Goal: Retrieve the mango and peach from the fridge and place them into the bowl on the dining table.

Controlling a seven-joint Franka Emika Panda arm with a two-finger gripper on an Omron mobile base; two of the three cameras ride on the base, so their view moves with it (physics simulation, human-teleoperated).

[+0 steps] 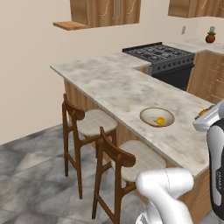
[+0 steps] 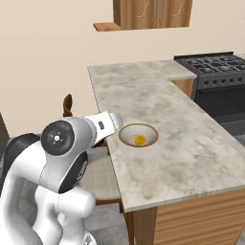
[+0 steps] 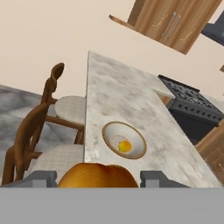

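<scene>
Bowl: I'm seeing the shallow speckled tan bowl sitting on the marbled beige surface, holding a small yellow-orange fruit | Claw: gripping a rounded orange fruit.

Glossy white arm, dark round joints

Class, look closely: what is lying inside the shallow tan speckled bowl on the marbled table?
Inside the shallow tan speckled bowl lies one small yellow-orange rounded fruit, on its pale floor. The near rim covers a strip of the floor.
</scene>
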